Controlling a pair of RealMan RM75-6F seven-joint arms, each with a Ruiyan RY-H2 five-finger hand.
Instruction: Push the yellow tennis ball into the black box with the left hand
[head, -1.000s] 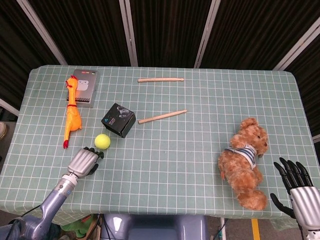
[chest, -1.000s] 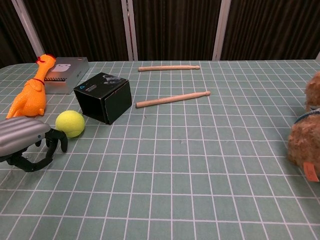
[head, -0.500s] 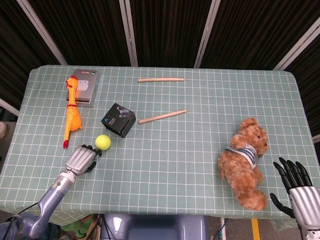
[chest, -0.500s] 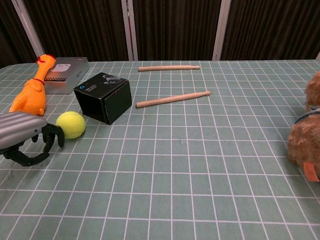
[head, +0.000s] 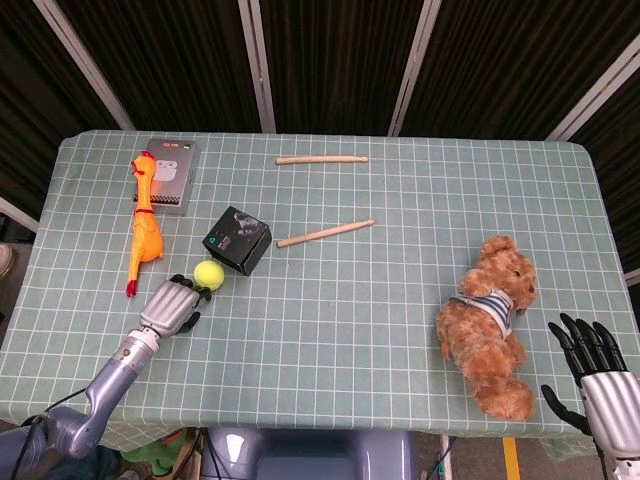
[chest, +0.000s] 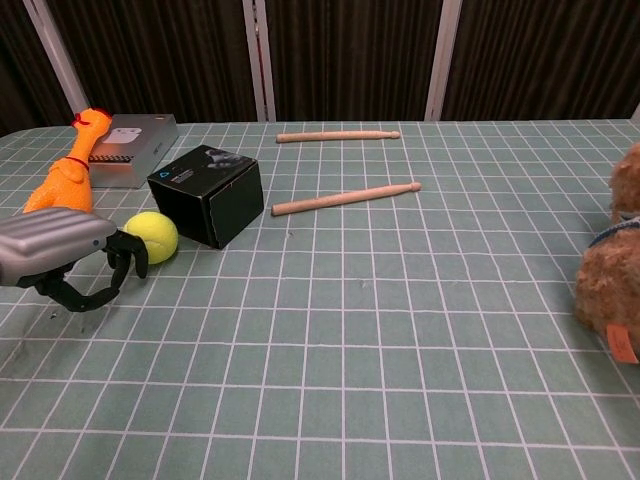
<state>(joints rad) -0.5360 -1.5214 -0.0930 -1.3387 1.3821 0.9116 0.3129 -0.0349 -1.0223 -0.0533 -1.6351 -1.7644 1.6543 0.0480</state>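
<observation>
The yellow tennis ball (head: 208, 273) (chest: 153, 237) lies on the green checked cloth, close against the near left side of the black box (head: 237, 240) (chest: 207, 194). My left hand (head: 171, 305) (chest: 62, 254) is right behind the ball on the near left, its dark fingers curled in and touching the ball, nothing gripped. My right hand (head: 592, 375) hangs at the table's near right corner with its fingers spread, holding nothing; the chest view does not show it.
A rubber chicken (head: 144, 225) (chest: 62, 178) and a grey flat box (head: 166, 174) (chest: 130, 146) lie left of the black box. Two wooden sticks (head: 324, 233) (head: 321, 159) lie to the right of it. A teddy bear (head: 494, 322) sits at the right.
My left hand has pushed forward and to the right, and the ball has rolled from open cloth up against the black box. The right hand has stayed put.
</observation>
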